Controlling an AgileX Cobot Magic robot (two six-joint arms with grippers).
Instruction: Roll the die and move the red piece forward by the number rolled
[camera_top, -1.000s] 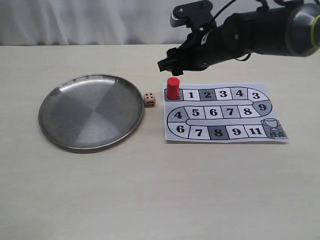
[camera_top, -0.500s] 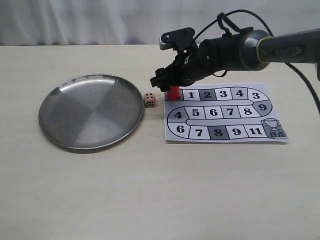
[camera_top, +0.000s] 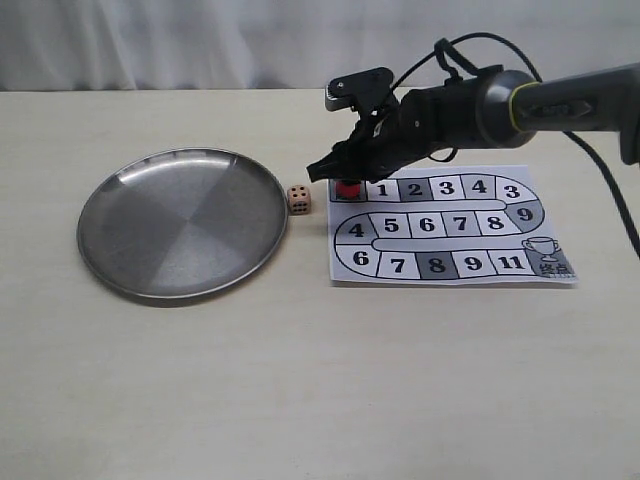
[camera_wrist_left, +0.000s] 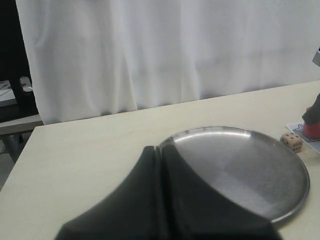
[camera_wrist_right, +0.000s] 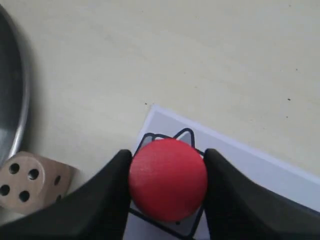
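The red piece (camera_top: 347, 187) stands on the start square at the far-left end of the paper board (camera_top: 450, 262). My right gripper (camera_top: 345, 181) is lowered over it. In the right wrist view both black fingers (camera_wrist_right: 107, 195) press against the sides of the red piece (camera_wrist_right: 168, 179), so my right gripper (camera_wrist_right: 168, 186) is shut on it. The beige die (camera_top: 298, 199) rests on the table between the board and the metal plate (camera_top: 180, 225), and the die (camera_wrist_right: 30, 182) lies just beside the fingers. My left gripper (camera_wrist_left: 161, 149) is shut and empty, near the plate (camera_wrist_left: 240, 165).
The board track runs from 1 to 11 and ends at a trophy square (camera_top: 549, 258). A white curtain (camera_top: 200, 40) hangs behind the table. The right arm with its cables (camera_top: 480, 100) reaches in from the right, above the board.
My right gripper came down from above the red piece and closed its fingers around it. The die, plate and board stayed put.
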